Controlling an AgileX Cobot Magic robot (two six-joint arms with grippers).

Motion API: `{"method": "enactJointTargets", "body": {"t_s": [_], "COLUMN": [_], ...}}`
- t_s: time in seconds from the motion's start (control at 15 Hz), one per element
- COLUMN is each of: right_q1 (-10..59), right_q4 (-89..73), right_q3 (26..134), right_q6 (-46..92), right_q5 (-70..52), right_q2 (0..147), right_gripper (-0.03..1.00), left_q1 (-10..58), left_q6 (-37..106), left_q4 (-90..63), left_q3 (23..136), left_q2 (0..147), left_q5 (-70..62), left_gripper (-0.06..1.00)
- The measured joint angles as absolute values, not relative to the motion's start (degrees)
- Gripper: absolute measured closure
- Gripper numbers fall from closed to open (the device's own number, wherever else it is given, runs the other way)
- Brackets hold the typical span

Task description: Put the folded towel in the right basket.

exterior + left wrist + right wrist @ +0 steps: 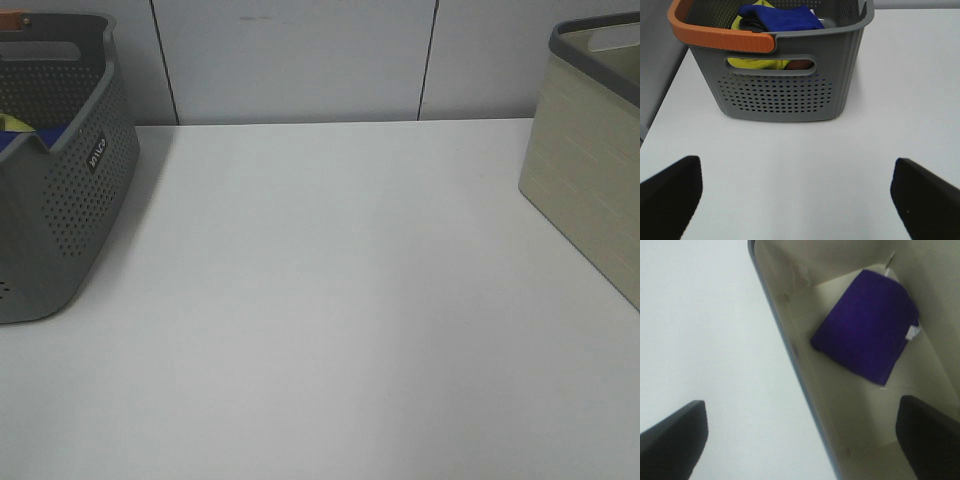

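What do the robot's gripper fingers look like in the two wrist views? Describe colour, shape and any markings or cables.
Only the fingertips show. The left gripper has two plain black fingers, broad, blunt-tipped and matte. The right gripper has fingers that look the same: dark, blocky, unmarked. No cables, labels or arm links are visible, and the high camera shows neither arm.

Folded purple towel (865, 327) lies inside — beige basket (790, 335) floor.
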State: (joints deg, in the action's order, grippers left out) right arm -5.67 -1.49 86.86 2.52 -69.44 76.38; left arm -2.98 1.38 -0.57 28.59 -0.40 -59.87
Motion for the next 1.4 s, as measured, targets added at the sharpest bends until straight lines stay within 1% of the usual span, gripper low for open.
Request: {"method": "enactJointTargets", "body": {"t_s": [0.13, 0.2, 0.33, 0.53, 0.73, 0.87, 1.07, 1.2, 1.4], "right_q1": [-5.7, -5.7, -5.7, -5.7, -5.7, -5.7, -5.7, -5.7, -5.7], "right_q4": [-2.6, -2.6, -2.8, -3.4, -3.6, -3.7, -4.1, -5.0, -5.3], "right_q3": [73.0, 64.3, 53.7, 41.7, 35.9, 34.4, 28.7, 27.4, 26.4], "right_q6": [4.0, 5.7, 7.2, 7.4, 7.4, 7.9, 8.0, 8.0, 8.0], "right_q5": [-68.7, -68.7, -68.7, -68.5, -68.5, -69.7, -68.4, -65.1, -64.0], "right_q2": [62.0, 50.3, 36.2, 16.2, 0.9, -0.3, -0.3, -0.3, -0.2], "right_gripper": [-0.02, -0.02, -0.02, -0.02, -0.02, -0.02, -0.02, -0.02, -0.01], "left_q1": [-3.0, -3.0, -3.0, -3.0, -3.0, -3.0, -3.0, -3.0, -3.0], "left_q6": [1.4, 1.4, 1.4, 1.4, 1.4, 1.4, 1.4, 1.4, 1.4], "left_q4": [-0.6, -0.6, -0.6, -0.6, -0.6, -0.6, -0.6, -0.6, -0.6], "left_q3": [28.6, 28.6, 28.6, 28.6, 28.6, 28.6, 28.6, 28.6, 28.6], "left_q2": [-0.4, -0.4, -0.4, -0.4, -0.4, -0.4, -0.4, -0.4, -0.4], "left_q5": [-59.9, -59.9, -59.9, -59.9, -59.9, -59.9, -59.9, -59.9, -59.9], "left_gripper": [-0.05, -0.05, -0.05, -0.05, -0.05, -0.05, -0.05, -0.05, -0.05]}}
